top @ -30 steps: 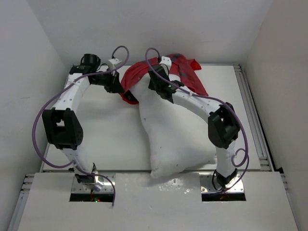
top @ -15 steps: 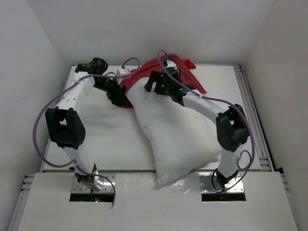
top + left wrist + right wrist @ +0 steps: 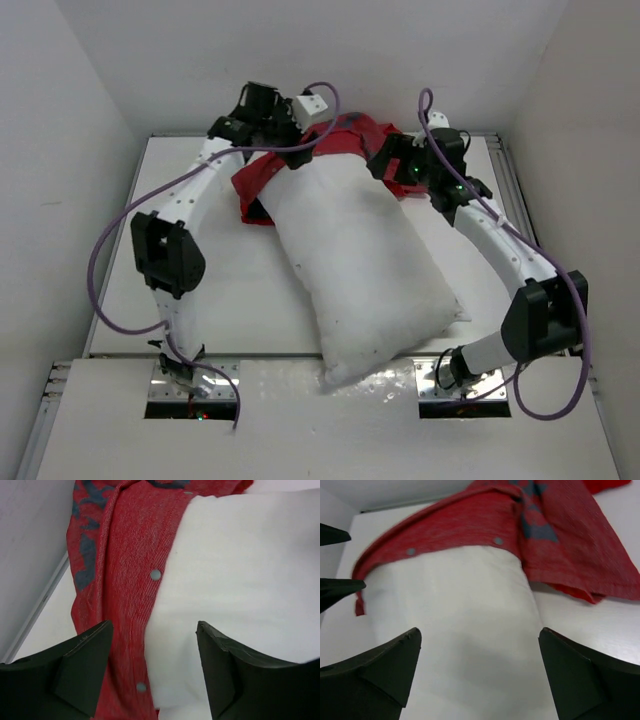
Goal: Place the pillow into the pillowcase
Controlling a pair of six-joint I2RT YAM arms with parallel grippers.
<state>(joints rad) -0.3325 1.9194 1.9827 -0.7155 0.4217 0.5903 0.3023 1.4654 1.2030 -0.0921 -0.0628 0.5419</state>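
Red pillowcase (image 3: pixel 262 182) bunched at 12 o'clock, capping only the pillow (image 3: pixel 365 270) top | rest lies bare toward 5 o'clock | my left gripper (image 3: pixel 152 640) and right gripper (image 3: pixel 479 635) gape empty, flanking the mouth, likely to regrip

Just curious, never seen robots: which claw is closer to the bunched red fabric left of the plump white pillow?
Left. The left claw hovers just behind the red fabric bunch; the right claw sits across the pillow, on its other side.
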